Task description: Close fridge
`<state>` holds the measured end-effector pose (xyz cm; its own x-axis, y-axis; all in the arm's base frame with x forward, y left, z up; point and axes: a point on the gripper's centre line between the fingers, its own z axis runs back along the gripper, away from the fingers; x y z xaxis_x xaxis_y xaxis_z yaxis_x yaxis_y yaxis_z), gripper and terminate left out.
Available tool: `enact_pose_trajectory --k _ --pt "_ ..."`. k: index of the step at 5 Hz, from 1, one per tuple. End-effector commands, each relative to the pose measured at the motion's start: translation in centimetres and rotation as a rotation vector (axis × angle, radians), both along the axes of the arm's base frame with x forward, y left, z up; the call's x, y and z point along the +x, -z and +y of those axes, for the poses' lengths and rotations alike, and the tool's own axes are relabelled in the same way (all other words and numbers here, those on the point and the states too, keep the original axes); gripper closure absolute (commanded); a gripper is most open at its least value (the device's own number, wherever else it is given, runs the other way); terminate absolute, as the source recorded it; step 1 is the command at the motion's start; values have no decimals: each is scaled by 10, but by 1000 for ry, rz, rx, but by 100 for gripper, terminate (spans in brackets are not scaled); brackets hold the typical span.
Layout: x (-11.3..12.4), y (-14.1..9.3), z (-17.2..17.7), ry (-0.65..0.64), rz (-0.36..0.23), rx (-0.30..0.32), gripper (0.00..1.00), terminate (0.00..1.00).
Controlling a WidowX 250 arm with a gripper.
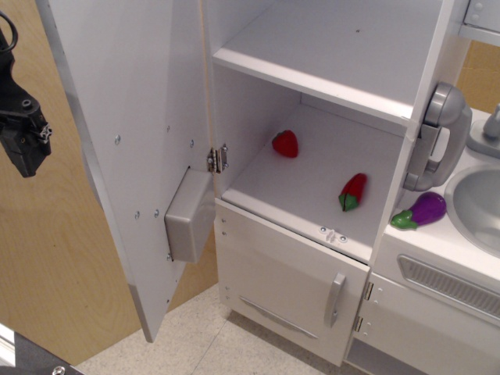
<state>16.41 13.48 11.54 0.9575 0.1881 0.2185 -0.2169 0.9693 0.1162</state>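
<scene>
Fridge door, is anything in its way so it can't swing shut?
Nothing visible blocks it. The open fridge door has a clear swing to the fridge. The strawberry and red pepper sit back on the shelf. The gripper hangs off to the left.

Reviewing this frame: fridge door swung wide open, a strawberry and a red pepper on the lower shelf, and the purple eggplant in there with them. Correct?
Not quite. The fridge door is wide open, and the strawberry and red pepper lie on its lower shelf, but the eggplant lies outside, on the counter beside the sink, as the observation image shows.
</scene>
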Motion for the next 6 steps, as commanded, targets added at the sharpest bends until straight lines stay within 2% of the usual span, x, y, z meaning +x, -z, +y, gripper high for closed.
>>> enact_pose_trajectory --k 1,2,4,5,6 --pt "0 0 0 0 0 0 0 0" --pt "18 -19 28 -27 -7 25 0 0" --pt "71 -39 75 -145 18 44 0 0" --pt "94 -31 65 -167 25 16 0 0" --pt "107 -17 39 -120 17 -36 0 0"
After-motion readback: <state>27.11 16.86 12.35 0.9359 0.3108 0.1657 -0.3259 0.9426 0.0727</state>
